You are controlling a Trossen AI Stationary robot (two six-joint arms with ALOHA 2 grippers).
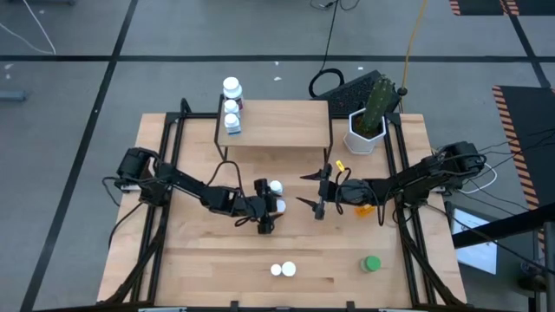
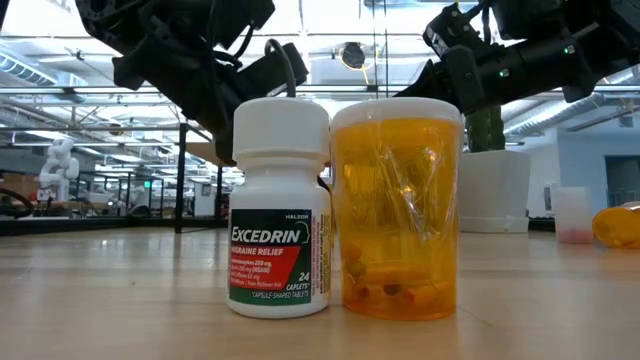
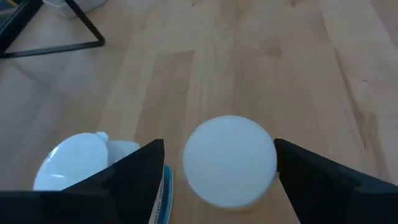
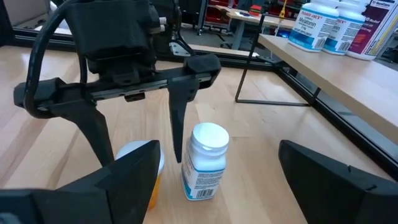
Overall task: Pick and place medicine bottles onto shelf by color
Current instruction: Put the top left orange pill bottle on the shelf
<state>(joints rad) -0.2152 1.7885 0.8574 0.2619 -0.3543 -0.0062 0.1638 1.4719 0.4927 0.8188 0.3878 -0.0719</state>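
From above, the left tool (image 1: 270, 205) sits at mid-desk with its fingers spread around one of two white-capped bottles (image 1: 276, 187) standing close together there; the right tool (image 1: 314, 191) faces it from just beside, fingers also spread and holding nothing. Three white bottles (image 1: 231, 105) stand in a row on the left end of the shelf (image 1: 286, 124) at the far side of the desk (image 1: 199, 260). A white pair (image 1: 283, 269) and a green bottle (image 1: 371, 263) stand near the front edge, and an orange bottle (image 1: 365, 208) lies under the right arm, near a white plant pot (image 1: 364, 134). At desk level, an Excedrin bottle (image 2: 279, 208) and an orange pill bottle (image 2: 397, 207) stand touching, with both arms dark overhead. The left wrist camera looks down on a white cap (image 3: 229, 160) between its two spread fingers (image 3: 134, 177), a second white bottle (image 3: 78, 162) standing outside one finger. The right wrist camera shows the left tool (image 4: 137, 127) straddling a white-capped cap (image 4: 140, 152), with a labelled white bottle (image 4: 205, 160) upright just beside it.
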